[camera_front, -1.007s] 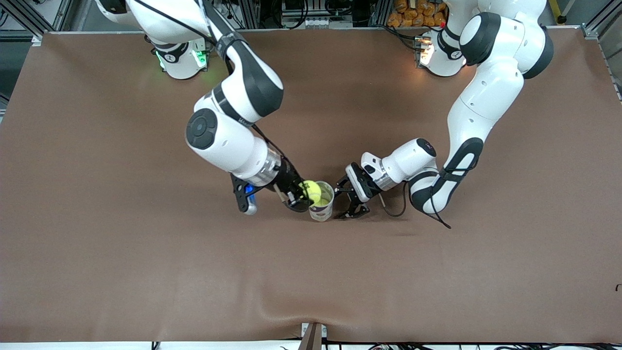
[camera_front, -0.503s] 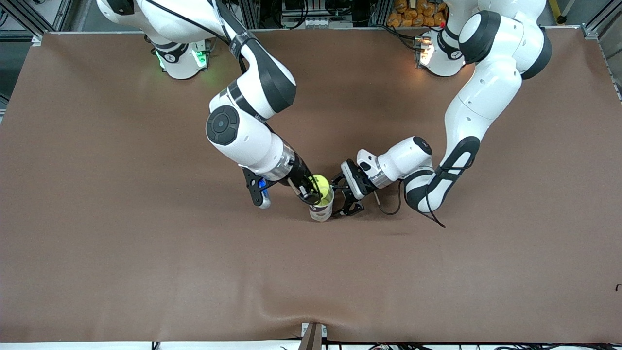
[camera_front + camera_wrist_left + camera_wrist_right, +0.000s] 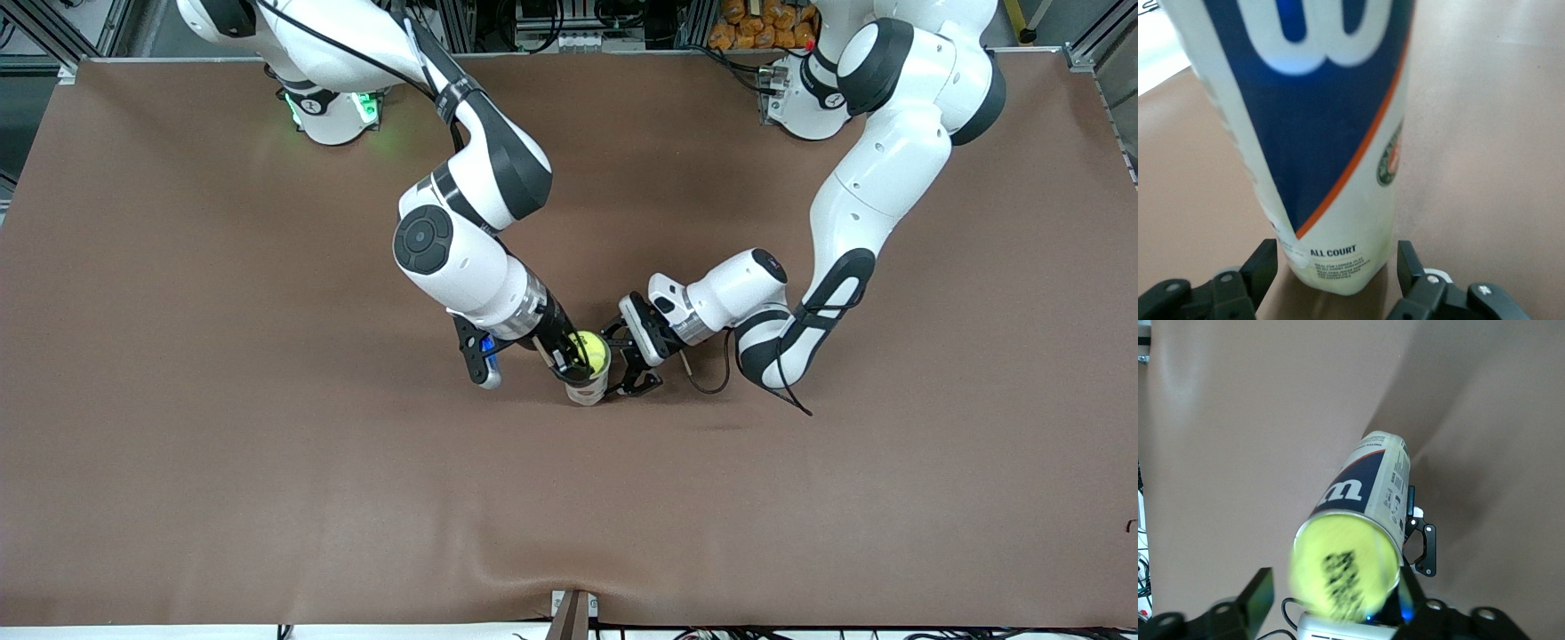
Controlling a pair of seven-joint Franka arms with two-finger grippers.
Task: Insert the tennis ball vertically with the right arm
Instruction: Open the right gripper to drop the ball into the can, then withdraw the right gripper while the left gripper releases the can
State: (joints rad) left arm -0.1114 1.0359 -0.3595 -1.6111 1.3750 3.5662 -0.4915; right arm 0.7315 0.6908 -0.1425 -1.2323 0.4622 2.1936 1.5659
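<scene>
Table surface: a brown mat (image 3: 267,444) covers the whole table, smooth but for a slight wrinkle at the edge nearest the front camera; a pale strip and a small bracket (image 3: 573,613) sit at that edge.
Room: metal framing and cables run along the side where the arm bases stand, with a heap of orange-yellow items (image 3: 756,22) near the left arm's base; a green light (image 3: 364,107) glows on the right arm's base.
Landmark: the ball can (image 3: 588,380), an upright open tube with a blue, white and orange label, stands near the middle of the mat.
Tennis ball: the yellow tennis ball (image 3: 593,352) sits at the can's open mouth, filling the rim.
Right gripper: the right gripper (image 3: 573,357) is directly over the can's mouth; in the right wrist view its fingers (image 3: 1258,597) stand apart on either side of the ball, not pressing it.
Left gripper: the left gripper (image 3: 627,364) is low beside the can, toward the left arm's end; its fingers (image 3: 1261,263) bracket the can's base, and I cannot tell whether they press it.
</scene>
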